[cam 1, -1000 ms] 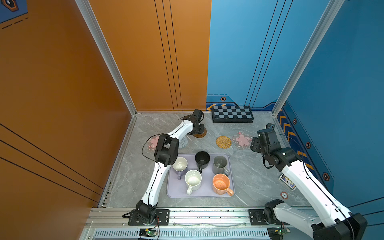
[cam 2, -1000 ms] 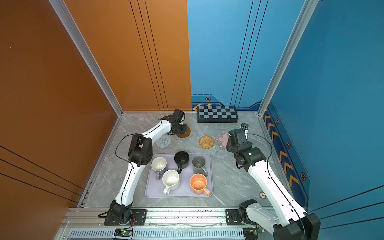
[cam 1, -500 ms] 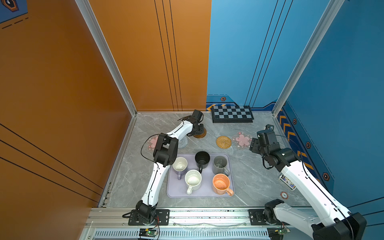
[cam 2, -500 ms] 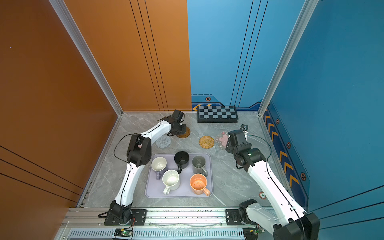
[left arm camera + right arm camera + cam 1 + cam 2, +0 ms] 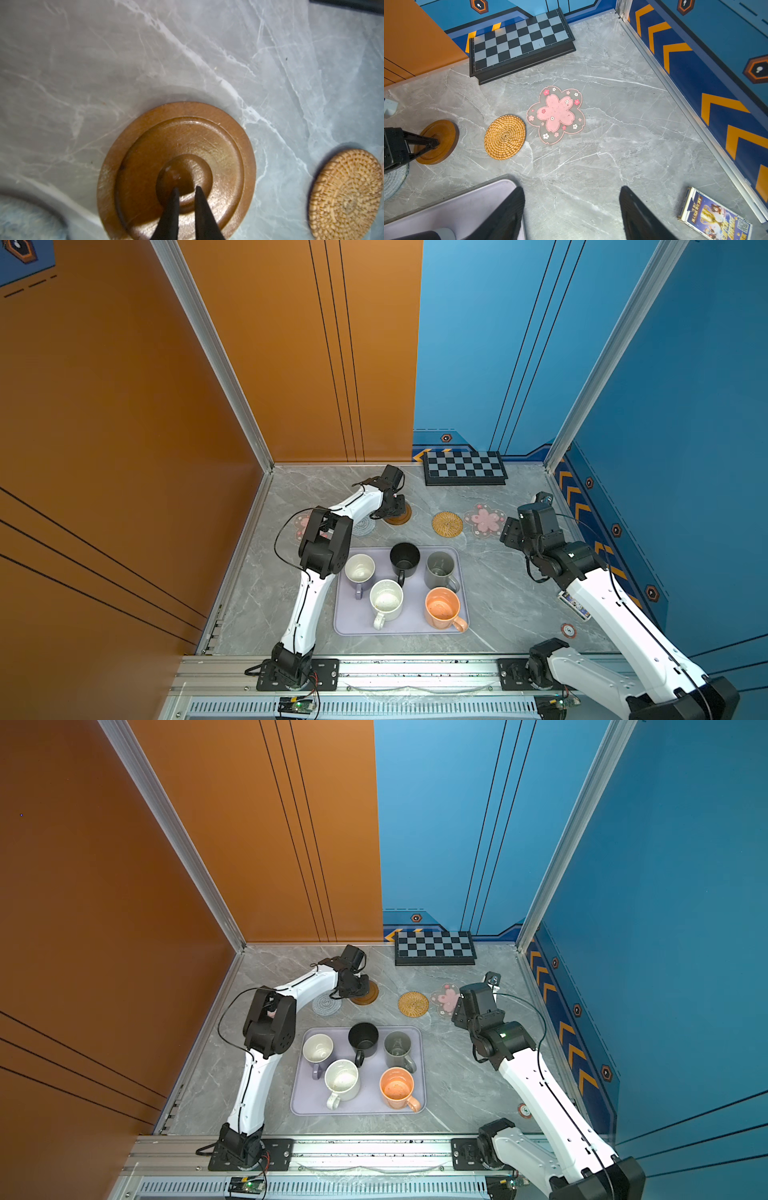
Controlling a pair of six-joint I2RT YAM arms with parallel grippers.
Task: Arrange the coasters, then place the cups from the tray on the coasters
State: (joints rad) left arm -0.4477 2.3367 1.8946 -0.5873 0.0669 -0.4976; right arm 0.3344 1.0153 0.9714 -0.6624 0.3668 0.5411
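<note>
My left gripper [image 5: 187, 189] is shut, and its tips rest on the centre of the brown wooden coaster [image 5: 187, 145] [image 5: 404, 517] at the back of the table. Beside that disc lie the grey spiral coaster [image 5: 364, 526], the rattan coaster [image 5: 447, 524] and a pink flower coaster [image 5: 484, 521]. A second pink coaster [image 5: 302, 526] peeks out from under the left arm's elbow. The lavender tray [image 5: 357, 622] holds the lavender [image 5: 360, 568], speckled white [image 5: 386, 599], black [image 5: 404, 558], grey [image 5: 440, 570] and orange [image 5: 442, 608] cups. My right gripper [image 5: 571, 191] hangs open and empty over bare table by the tray's corner [image 5: 467, 207].
A black-and-grey chequered board [image 5: 465, 467] lies flat by the back wall. A printed card box [image 5: 714, 218] and a small round token [image 5: 568, 630] lie along the right wall. Orange and blue walls close in the table on three sides.
The right arm has barely moved. The left gripper stays on the wooden coaster, its jaws a touch narrower.
</note>
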